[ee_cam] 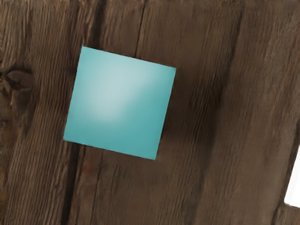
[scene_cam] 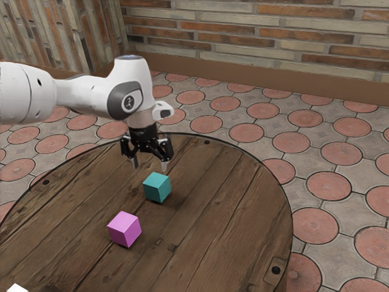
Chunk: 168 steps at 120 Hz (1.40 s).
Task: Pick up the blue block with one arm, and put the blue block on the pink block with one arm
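The blue block sat on the round wooden surface, near its middle, flat on the planks with one corner turned toward the near rim. Its colour read closer to teal. Nothing touched it.

From the exterior view's left, the white arm came in at the far left and reached out over the surface. At the near left corner a small white thing showed by the rim; what it was could not be told. Right of that lay the pink block, flat on the wood, nearer than the blue block and to its left. The two were well apart, with bare planks between them.

Further right, the end effector hung pointing straight down, over the blue block or just to its far side, and clear of it. Its two black fingers stood wide, with nothing between them.

In the wrist view the blue block lay under the hand, showing its top face. Its edges were set at a slant to the grain of the surface, and a dark shadow fell along one side.

Right of the surface, the floor showed round reddish tiles. A brick wall ran along the far side.
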Each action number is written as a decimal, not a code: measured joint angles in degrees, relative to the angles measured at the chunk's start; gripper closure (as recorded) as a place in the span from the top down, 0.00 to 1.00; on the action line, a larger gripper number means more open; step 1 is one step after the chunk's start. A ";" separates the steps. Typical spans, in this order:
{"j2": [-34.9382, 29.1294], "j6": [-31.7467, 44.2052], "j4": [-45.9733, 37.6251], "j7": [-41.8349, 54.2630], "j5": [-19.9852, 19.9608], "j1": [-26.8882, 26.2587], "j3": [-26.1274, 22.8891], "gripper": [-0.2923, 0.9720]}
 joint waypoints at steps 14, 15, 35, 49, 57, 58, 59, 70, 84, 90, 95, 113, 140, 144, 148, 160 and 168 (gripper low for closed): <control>0.54 4.08 -2.71 1.73 -0.84 0.74 0.11 0.77; 0.64 4.35 -2.80 1.93 -0.88 0.78 0.12 0.77; 4.03 8.71 -2.98 6.42 -1.27 1.89 0.15 0.77; 5.92 10.64 -2.27 9.99 -1.24 2.45 0.15 0.77; 6.88 11.52 -1.69 11.80 -1.29 2.65 0.16 0.77; 7.01 11.64 -1.66 12.01 -1.31 2.65 0.16 0.77; 7.14 11.76 -1.63 12.22 -1.33 2.65 0.16 0.77; 8.20 12.91 -1.52 14.34 -1.76 2.65 0.15 0.77; 9.97 14.22 -1.47 16.61 -2.52 2.64 0.15 0.77; 10.84 14.69 -0.99 17.46 -2.67 2.64 0.15 0.77; 11.42 15.00 -0.59 18.11 -2.76 2.64 0.15 0.77; 12.88 15.71 0.39 20.12 -3.41 2.64 0.15 0.77; 12.80 16.12 0.42 22.24 -4.26 2.64 0.15 0.58; 12.73 16.15 0.37 22.42 -4.21 2.64 0.16 0.54; 12.49 16.19 0.21 22.52 -4.10 2.64 0.16 0.51; 3.81 16.19 -6.48 22.17 -3.38 1.84 0.26 0.46; -6.40 16.18 -16.38 21.40 -2.88 1.58 0.25 0.46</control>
